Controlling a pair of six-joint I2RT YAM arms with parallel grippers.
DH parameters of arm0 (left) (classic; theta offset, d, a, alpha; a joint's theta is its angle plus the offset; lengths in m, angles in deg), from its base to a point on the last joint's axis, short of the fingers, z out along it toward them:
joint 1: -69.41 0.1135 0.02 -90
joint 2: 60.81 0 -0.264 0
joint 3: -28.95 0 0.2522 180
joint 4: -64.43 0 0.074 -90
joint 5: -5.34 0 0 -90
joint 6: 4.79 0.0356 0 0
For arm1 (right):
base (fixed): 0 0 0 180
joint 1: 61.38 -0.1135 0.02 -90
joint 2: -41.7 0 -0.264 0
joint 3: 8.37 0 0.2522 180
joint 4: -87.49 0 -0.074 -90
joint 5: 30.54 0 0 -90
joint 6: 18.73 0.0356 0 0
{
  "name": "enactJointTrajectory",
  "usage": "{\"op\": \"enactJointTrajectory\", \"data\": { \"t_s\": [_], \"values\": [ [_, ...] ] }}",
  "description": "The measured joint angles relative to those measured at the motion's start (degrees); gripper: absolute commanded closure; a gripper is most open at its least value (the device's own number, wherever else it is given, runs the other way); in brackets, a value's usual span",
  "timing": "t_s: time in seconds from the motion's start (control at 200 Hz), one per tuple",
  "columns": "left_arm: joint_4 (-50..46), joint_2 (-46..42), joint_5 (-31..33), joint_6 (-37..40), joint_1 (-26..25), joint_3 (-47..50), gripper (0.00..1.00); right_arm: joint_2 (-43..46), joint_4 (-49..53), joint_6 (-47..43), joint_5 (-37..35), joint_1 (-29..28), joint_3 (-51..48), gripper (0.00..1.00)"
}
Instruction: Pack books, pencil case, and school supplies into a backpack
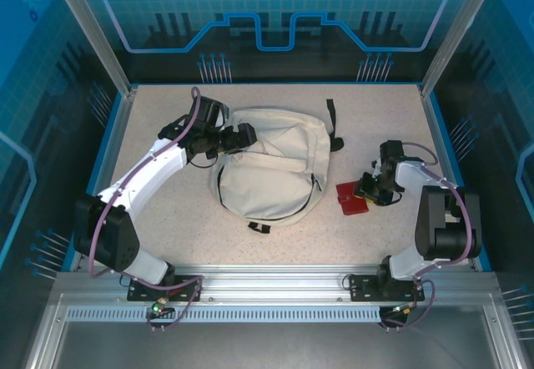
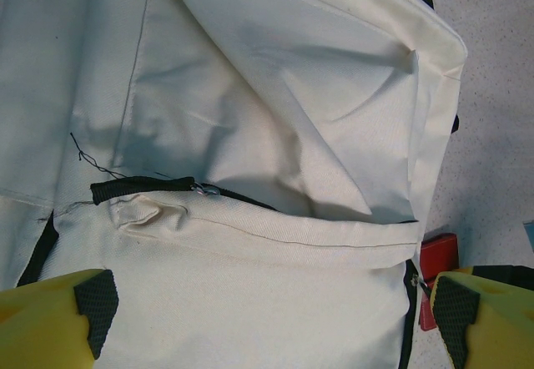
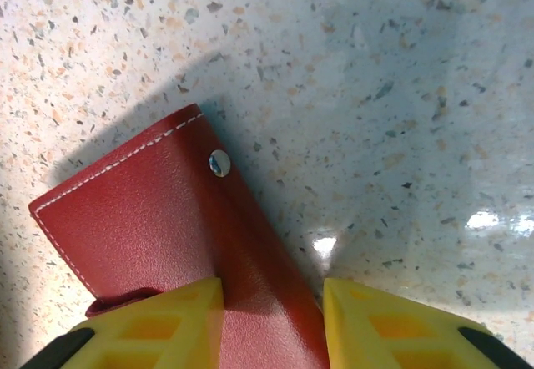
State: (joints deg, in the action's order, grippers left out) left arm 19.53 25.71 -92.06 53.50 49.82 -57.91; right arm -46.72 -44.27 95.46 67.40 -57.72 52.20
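In the top view, the cream backpack (image 1: 267, 173) lies mid-frame on the speckled desk (image 1: 167, 219). The left end effector (image 1: 248, 135) is at the pack's upper-left edge. The right end effector (image 1: 370, 189) is at a red pencil case (image 1: 352, 200), just right of the pack.

In the left wrist view, the left end effector (image 2: 267, 310) is spread wide and holds nothing above the fabric. We judge the cloth limp and likely to sag, so the firmer seam by the zipper pull (image 2: 206, 189) seems the best hold.

In the right wrist view, the case (image 3: 167, 219) runs from centre-left to the bottom edge, with its snap stud (image 3: 219, 163) above. The yellow fingers (image 3: 158, 327) are drawn narrow about its near end (we cannot tell whether they pinch it). It looks light, fairly stiff and smooth, perhaps slippery, so we would grip it across the narrow width.
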Motion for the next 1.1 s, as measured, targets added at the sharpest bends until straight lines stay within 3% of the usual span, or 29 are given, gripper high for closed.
{"op": "enactJointTrajectory", "data": {
  "t_s": [0.29,0.365,0.47,0.64,0.885,1.101],
  "values": [
    [0.0,0.0,0.0,0.0,0.0,0.0,0.01,0.8,0.1,5.0,2.7,-4.4,-2.0,0.64],
    [0.0,0.0,0.0,0.0,0.0,0.0,0.01,0.6,0.0,5.7,3.2,-4.4,-2.0,0.71],
    [0.0,0.0,0.0,0.0,0.0,0.0,0.01,0.0,0.0,6.0,4.8,-4.4,-2.0,0.89],
    [0.0,0.0,-0.7,0.0,0.0,0.0,0.01,1.3,0.0,6.7,5.4,-4.4,-2.1,0.97],
    [2.4,0.0,-6.4,-1.5,0.0,1.4,0.01,15.3,-0.2,8.9,5.3,-1.7,-3.0,1.00],
    [11.3,0.0,-15.3,-7.1,-0.5,5.4,0.01,25.5,-4.7,14.0,17.1,1.0,-3.0,1.00]
  ]
}}
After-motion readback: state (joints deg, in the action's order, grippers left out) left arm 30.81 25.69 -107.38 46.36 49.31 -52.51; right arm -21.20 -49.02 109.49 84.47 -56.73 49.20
